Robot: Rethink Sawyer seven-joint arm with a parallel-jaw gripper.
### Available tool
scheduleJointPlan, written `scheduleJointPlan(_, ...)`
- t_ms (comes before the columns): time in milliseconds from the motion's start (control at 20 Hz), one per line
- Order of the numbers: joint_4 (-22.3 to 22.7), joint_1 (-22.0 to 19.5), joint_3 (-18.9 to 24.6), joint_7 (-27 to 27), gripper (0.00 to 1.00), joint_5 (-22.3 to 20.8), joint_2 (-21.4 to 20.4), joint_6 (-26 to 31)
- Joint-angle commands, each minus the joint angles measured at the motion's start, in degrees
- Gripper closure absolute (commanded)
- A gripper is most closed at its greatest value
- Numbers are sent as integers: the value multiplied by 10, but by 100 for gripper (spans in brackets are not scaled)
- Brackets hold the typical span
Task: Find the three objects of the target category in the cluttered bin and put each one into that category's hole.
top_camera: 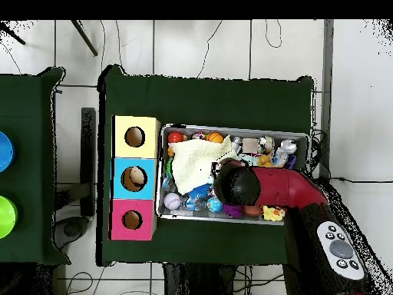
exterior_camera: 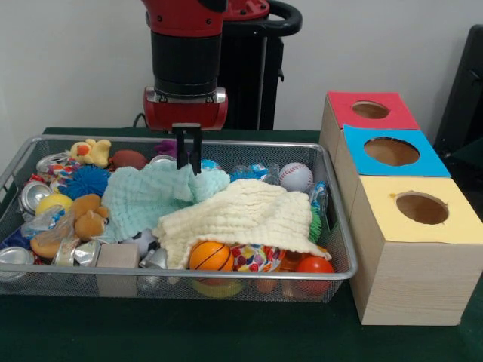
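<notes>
A wire bin holds mixed clutter. My gripper hangs over the bin's rear middle, its fingers drawn close together on a raised fold of the light blue cloth. A cream cloth lies beside it and covers much of what is beneath. Showing balls include a baseball, an orange basketball, a red ball and a blue spiky ball. In the overhead view the arm hides the gripper; the cream cloth shows.
Three wooden boxes with round holes stand beside the bin: red top, blue top, yellow top. A yellow duck plush, a brown teddy, crushed cans and a wooden block crowd the bin's other end.
</notes>
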Motion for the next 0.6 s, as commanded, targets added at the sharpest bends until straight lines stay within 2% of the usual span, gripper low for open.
scheduleJointPlan(50,-38,9,19,38,100,35,-19,75)
scheduleJointPlan(600,-79,19,8,32,100,36,-6,96)
